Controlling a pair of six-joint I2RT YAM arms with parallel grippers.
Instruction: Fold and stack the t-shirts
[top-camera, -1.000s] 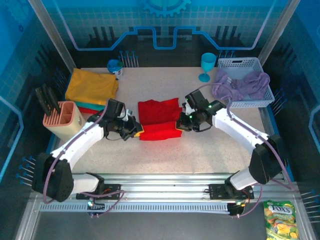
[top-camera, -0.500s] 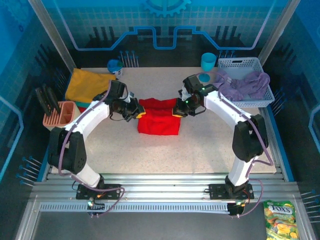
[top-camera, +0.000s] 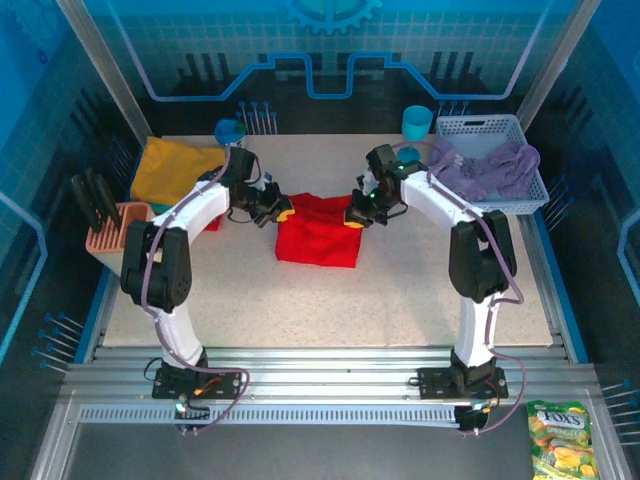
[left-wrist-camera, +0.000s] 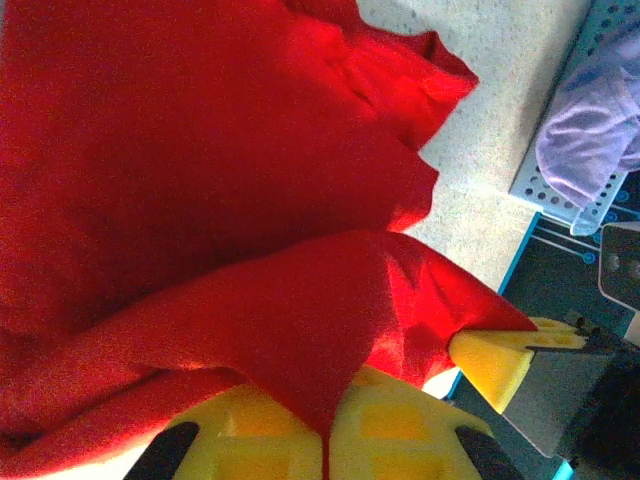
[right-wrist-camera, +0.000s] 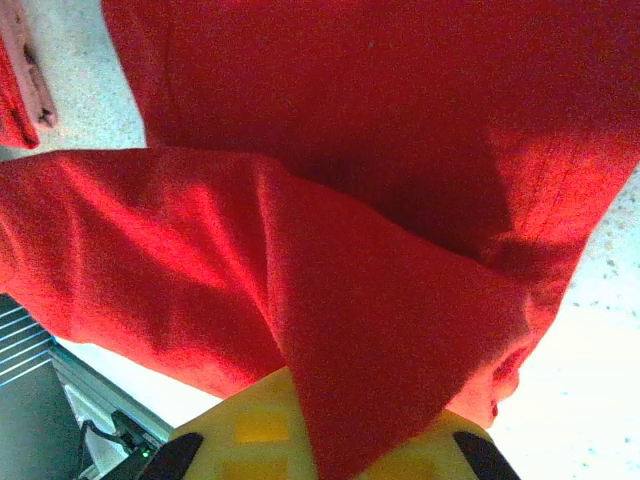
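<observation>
The bright red t-shirt (top-camera: 318, 232) lies half folded in the middle of the table. My left gripper (top-camera: 283, 214) is shut on its far left corner, and red cloth (left-wrist-camera: 300, 340) runs down between the yellow pads (left-wrist-camera: 400, 430). My right gripper (top-camera: 354, 220) is shut on the far right corner, with the shirt (right-wrist-camera: 380, 370) pinched between its yellow pads (right-wrist-camera: 240, 430). The lavender t-shirt (top-camera: 485, 166) hangs over the white basket (top-camera: 480, 127). A mustard-yellow folded shirt (top-camera: 175, 168) tops a stack at the far left, with teal and red-orange edges barely showing beneath.
A pink holder with black knives (top-camera: 112, 225) stands at the left edge. A blue cup (top-camera: 230, 131) and a teal goblet (top-camera: 416, 124) stand along the back. A snack bag (top-camera: 560, 437) lies off the table at bottom right.
Both grippers have carried the shirt's near edge away from me toward the far edge, folding it over. The arms have stretched out toward the back of the table.
</observation>
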